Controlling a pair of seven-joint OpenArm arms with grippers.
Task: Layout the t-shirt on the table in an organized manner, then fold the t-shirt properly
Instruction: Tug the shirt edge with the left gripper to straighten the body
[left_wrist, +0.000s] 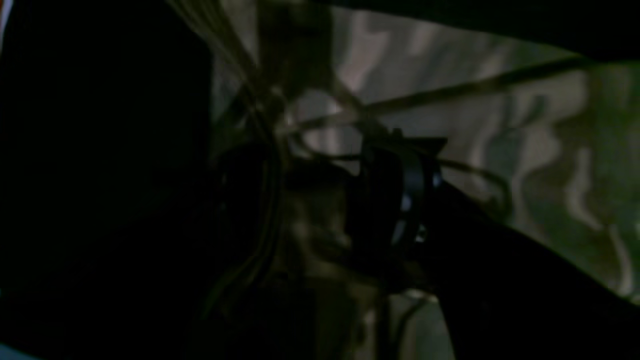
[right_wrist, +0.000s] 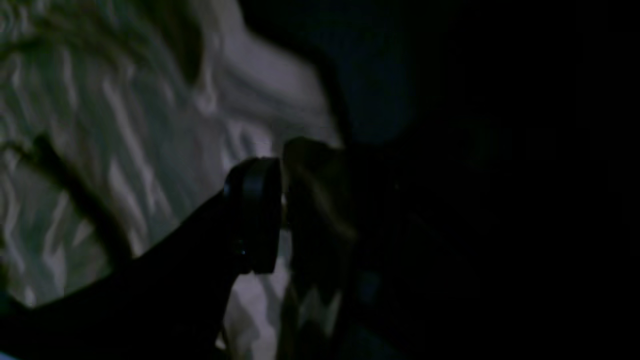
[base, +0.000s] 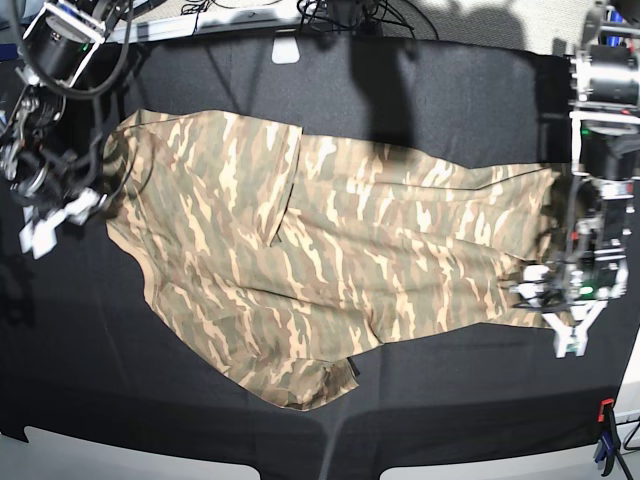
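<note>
The camouflage t-shirt lies spread lengthwise across the black table, with loose folds in it and one end reaching toward each arm. My left gripper is low at the shirt's right end. In the left wrist view, my left gripper has its jaws apart over bunched cloth, with creases fanning out from it. My right gripper is at the shirt's left edge. The right wrist view shows one dark finger pad beside a raised fold of the t-shirt; the other finger is lost in shadow.
A white tag lies near the table's far edge, with cables behind it. An orange and blue clamp sits at the near right corner. White table edges show along the front.
</note>
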